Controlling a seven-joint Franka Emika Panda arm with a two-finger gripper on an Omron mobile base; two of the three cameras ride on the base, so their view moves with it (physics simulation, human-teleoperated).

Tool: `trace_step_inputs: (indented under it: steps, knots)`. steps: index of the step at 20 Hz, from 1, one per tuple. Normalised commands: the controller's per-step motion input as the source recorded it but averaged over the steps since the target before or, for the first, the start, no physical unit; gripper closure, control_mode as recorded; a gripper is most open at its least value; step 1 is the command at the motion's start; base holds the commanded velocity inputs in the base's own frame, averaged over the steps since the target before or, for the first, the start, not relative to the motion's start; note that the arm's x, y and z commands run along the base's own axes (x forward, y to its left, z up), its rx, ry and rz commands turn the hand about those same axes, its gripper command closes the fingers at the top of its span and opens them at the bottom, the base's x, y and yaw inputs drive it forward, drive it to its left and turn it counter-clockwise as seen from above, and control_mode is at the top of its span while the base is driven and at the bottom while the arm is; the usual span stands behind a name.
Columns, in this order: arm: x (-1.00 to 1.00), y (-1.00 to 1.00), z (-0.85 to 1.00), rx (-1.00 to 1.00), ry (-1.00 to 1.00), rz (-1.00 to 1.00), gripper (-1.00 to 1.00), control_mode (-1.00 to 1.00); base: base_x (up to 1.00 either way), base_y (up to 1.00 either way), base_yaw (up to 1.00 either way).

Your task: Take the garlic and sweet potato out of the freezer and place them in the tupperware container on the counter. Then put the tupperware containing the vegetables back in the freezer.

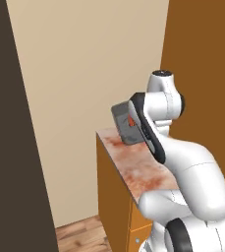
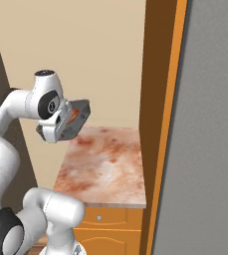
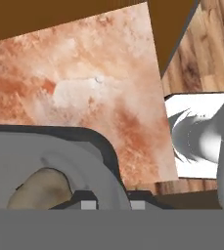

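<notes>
Grey flat freezer door (image 2: 210, 149) fills the right side of the right base view, so that is where we have to end up. Pinkish-brown marbled surface (image 2: 105, 164) sits between us and the beige wall, above orange wooden cabinets (image 2: 110, 226).

Shallow dark grey tupperware container (image 2: 74, 118) is up off the surface, tilted, at the end of the arm. We judge we are on the last leg: tub back into the freezer.

Orange-red sweet potato (image 2: 73, 115) shows inside the tub as a small patch; a tan rounded lump (image 3: 37, 188) in the hand view is probably the garlic, can't confirm.

Pincer (image 3: 113, 204) sits at the tub rim, and its tips look closed onto the wall, so we read it as holding the tub; how wide the gap is we can't tell.

To do this well:
- level the tub first, tilt risks spilling both vegetables
- swing slowly, one-edge grip may slip
- clear the orange cabinet side panel (image 2: 158, 124) before entering the freezer
</notes>
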Motion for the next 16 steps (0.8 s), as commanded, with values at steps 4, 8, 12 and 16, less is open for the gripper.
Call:
trace_step_inputs:
  steps: [4, 8, 12, 16]
  knots:
    - [-0.51, 0.00, 0.45, -0.08, -0.02, 0.57, 1.00, -1.00, 0.00, 0.00, 0.00]
    - [-0.11, 0.00, 0.70, -0.04, 0.00, 0.57, 1.00, -1.00, 0.00, 0.00, 0.00]
    - [-0.09, 0.04, 0.52, -0.05, 0.00, 0.56, 1.00, -1.00, 0.00, 0.00, 0.00]
    - [-0.19, 0.18, 0.42, -0.08, 0.00, 0.54, 1.00, -1.00, 0.00, 0.00, 0.00]
